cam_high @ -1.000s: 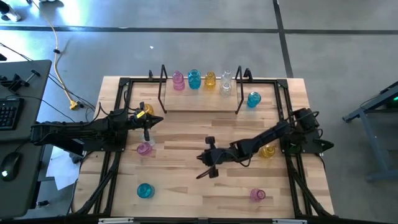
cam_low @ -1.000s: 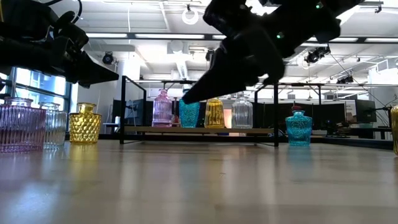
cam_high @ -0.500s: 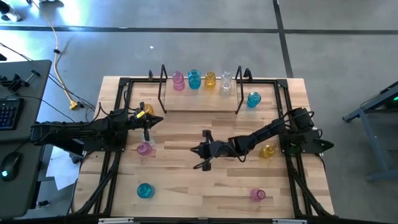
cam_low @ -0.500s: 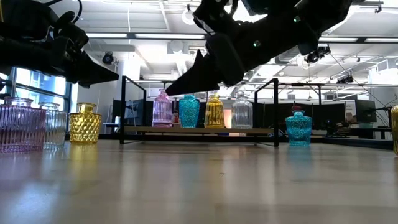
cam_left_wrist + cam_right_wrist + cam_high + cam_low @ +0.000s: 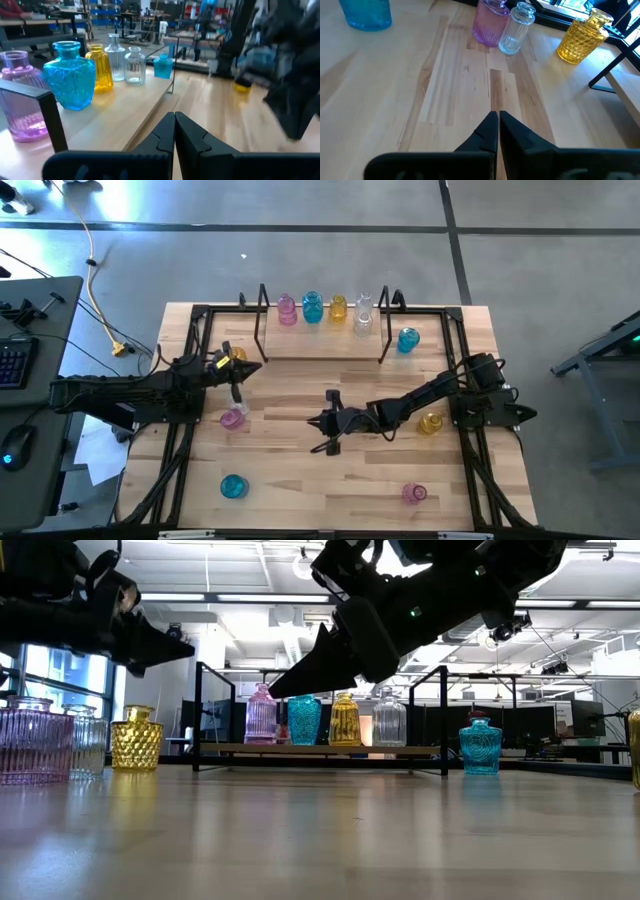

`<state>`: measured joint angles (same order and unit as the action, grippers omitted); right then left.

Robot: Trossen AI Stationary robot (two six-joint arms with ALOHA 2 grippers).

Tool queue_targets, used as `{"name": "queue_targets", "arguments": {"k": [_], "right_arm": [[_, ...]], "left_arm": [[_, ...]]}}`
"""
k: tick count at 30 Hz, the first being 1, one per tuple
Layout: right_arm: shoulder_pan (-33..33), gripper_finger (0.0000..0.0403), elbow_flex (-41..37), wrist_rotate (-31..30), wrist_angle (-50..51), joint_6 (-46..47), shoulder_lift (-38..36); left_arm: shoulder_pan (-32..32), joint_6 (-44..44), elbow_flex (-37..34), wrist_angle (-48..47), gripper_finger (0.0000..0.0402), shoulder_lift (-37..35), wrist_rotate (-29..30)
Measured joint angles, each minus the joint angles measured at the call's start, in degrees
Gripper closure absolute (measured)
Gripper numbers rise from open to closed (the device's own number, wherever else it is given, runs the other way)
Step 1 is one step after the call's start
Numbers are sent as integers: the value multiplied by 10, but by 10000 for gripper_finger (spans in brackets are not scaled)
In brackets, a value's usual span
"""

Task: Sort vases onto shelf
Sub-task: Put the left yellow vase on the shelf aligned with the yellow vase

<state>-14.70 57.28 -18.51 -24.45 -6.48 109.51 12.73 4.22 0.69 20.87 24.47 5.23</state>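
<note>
The right gripper (image 5: pixel 322 423) is seen clenched tight over the middle of the table, and nothing is held in it. The left gripper (image 5: pixel 240 372) is also pinched tight and empty, near the left end of the shelf (image 5: pixel 320 345). Four vases (image 5: pixel 325 719) are seen in a row on the shelf in the low view, while a clear vase (image 5: pixel 516 28) is shown up close in both wrist views.

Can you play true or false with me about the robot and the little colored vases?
1. Five vases stand on the shelf: pink vase, teal vase, yellow vase, two clear vases. True.
2. The right gripper holds a vase. False: it is shut and empty, over bare table.
3. The left gripper is wide open. False: shut.
4. Another teal one stands near the table's front left corner. True.
</note>
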Motion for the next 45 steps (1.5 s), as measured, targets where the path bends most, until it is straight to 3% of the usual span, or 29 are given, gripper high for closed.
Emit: {"name": "queue_targets", "arguments": {"k": [3, 6, 9, 17, 23, 35, 45], "right_arm": [[0, 403, 0, 0, 0, 0, 0], [0, 403, 0, 0, 0, 0, 0], [1, 403, 0, 0, 2, 0, 0], [1, 403, 0, 0, 4, 0, 0], [1, 403, 0, 0, 11, 0, 0], [1, 403, 0, 0, 15, 5, 0], [1, 403, 0, 0, 15, 5, 0]], "left_arm": [[0, 29, 0, 12, 401, 0, -16], [0, 15, 13, 21, 401, 0, -83], [0, 16, 68, -40, 401, 0, -107], [0, -1, 278, -407, 384, 57, -8], [0, -17, 374, -594, 356, 140, 2], [26, -54, 441, -751, 359, 276, 63], [66, -75, 442, -784, 292, 347, 85]]}}
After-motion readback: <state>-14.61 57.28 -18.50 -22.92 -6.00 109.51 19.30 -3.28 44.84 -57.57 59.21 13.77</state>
